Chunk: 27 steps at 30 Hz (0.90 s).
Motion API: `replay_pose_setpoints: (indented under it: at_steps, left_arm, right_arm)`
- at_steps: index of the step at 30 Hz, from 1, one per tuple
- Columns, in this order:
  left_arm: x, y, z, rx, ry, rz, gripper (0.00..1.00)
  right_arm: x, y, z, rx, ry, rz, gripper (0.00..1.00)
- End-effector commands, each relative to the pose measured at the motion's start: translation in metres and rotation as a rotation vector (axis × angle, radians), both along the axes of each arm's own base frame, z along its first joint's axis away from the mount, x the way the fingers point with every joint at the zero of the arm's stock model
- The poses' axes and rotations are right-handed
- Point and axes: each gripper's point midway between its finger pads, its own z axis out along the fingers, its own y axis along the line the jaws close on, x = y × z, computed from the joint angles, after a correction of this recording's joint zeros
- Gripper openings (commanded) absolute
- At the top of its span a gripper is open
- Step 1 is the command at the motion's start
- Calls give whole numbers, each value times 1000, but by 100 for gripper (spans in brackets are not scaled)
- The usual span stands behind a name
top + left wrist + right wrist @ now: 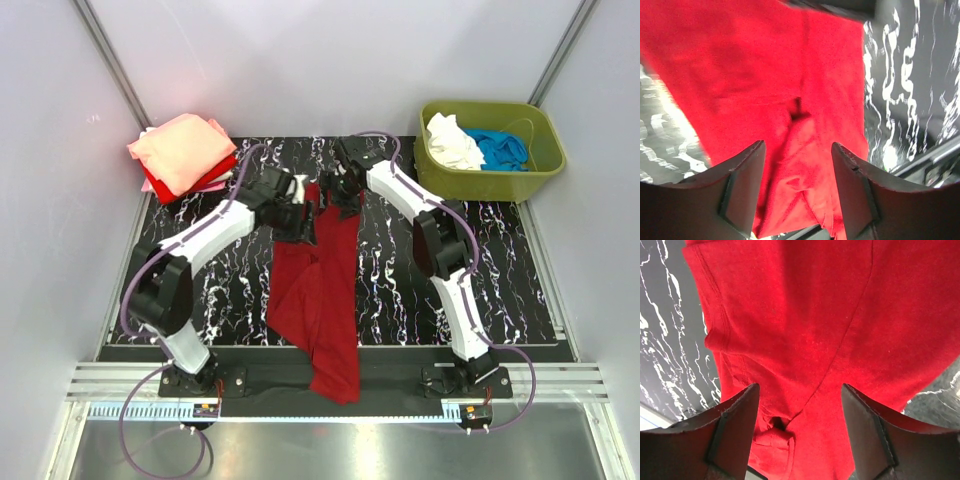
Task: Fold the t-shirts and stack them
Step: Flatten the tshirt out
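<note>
A dark red t-shirt (322, 290) lies lengthwise on the black marbled mat, its near end hanging over the front edge. My left gripper (300, 208) and right gripper (342, 188) hover side by side over its far end. In the left wrist view the left gripper (797, 147) is open, with the red cloth (765, 75) below and nothing pinched. In the right wrist view the right gripper (800, 390) is open above the shirt (815, 315), where a seam and a hem show. Folded t-shirts are stacked at the back left, salmon-pink (182, 148) on top of bright red (205, 183).
An olive-green tub (490, 178) at the back right holds a white tee (452, 142) and a blue tee (502, 148). Grey walls enclose the mat (500, 280) on three sides. A metal rail runs along the near edge.
</note>
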Motion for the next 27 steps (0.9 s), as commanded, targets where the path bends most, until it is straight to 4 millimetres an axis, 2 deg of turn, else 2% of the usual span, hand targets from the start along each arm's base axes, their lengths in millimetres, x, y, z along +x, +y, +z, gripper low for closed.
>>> replay_pose_setpoints:
  at_steps: [1,6,10,21,24,27]
  left_arm:
    - [6,-24,-3,14,-75,-77,58]
    - [-10,-36,-29,77,-41,-109,57]
    - [-17,-37,-50,131,-5,-101,58]
    - [-23,-39,-78,205,33,-104,58]
    - [-25,-40,-87,225,43,-110,54]
    - [-26,-43,-88,230,42,-114,43]
  right_arm:
    - [8,13,20,105,-33,-3,73]
    - [9,19,9,152,-48,21,73]
    - [5,20,-1,159,-30,39,72]
    - [-3,18,-5,193,-29,54,71]
    - [-5,15,-8,195,-22,51,70]
    - [-7,14,-12,196,-13,50,70]
